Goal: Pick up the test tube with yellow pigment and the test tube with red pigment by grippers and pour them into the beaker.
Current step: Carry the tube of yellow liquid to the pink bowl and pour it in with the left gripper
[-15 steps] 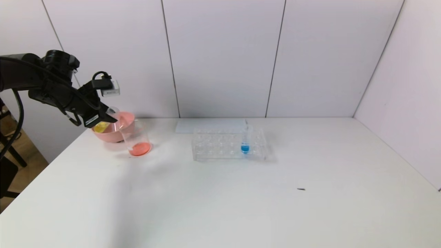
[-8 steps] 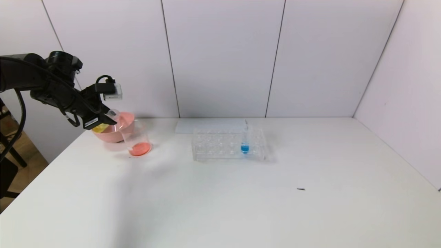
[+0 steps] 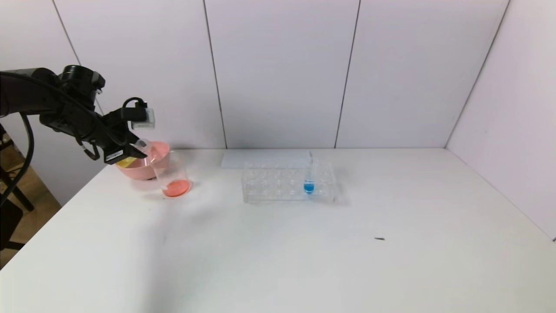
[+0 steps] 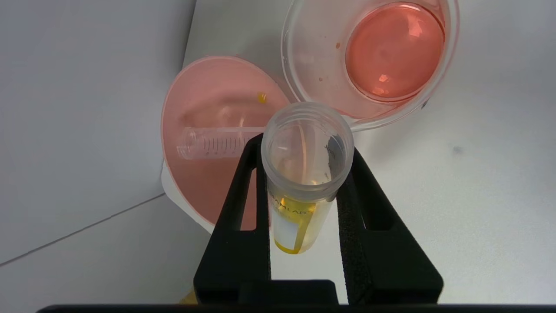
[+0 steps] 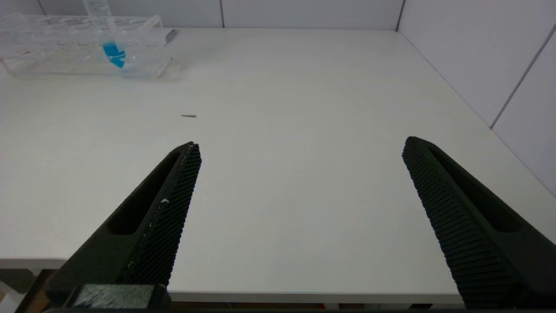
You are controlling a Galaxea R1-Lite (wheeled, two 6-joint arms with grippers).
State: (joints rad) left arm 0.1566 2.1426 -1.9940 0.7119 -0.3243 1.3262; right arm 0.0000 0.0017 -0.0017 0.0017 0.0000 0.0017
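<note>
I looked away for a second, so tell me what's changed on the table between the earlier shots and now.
Very little. The left gripper, shut on the yellow tube, drifted slightly toward the beaker and the pink bowl, and the tube tilted a bit more. The red liquid in the beaker, the empty tube lying in the bowl, the rack with the blue tube, and the open right gripper stayed put.

A shallow pink plastic bowl (image 3: 139,172) sits directly under the left pincer (image 3: 140,150), on a broad white tabletop (image 3: 304,265). Well apart from the pincer, toward the robot's right, stands a clear rectangular plastic rack (image 3: 269,182) with rows of round holes. One slim clear tube with blue liquid (image 3: 309,186) stands upright in the rack's end farthest from the pincer. A flat pale grey sheet (image 3: 265,158) lies just behind the rack. Farther still from the pincer, a tiny dark speck (image 3: 379,238) lies on the tabletop.
</note>
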